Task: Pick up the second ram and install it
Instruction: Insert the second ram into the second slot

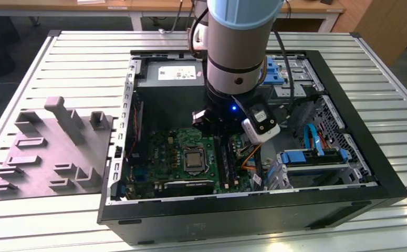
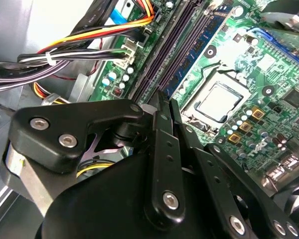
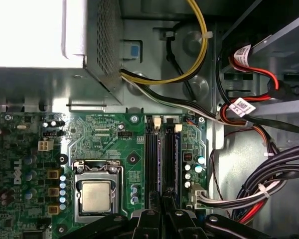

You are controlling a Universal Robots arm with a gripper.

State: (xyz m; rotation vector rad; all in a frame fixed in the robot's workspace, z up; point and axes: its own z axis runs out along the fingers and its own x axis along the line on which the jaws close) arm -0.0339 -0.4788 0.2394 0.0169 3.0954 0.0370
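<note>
Cables [image 3: 281,172] crowd beside the motherboard's black slots [image 3: 150,159], where the end effector [image 3: 164,196] sits clenched

The ribbed grey table [image 1: 84,58] is made of dull metal, and the blocky black hand [image 2: 165,98] of smooth plastic.

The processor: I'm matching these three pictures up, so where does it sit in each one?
Exterior view: the processor sits on the green board, toward the exterior view's left of the arm.
Second wrist view: it lies between the memory slots and a row of amber squares.
First wrist view: it lies between the memory slots and the amber squares.
Shared landmark: the long black memory slots alongside it.
</note>
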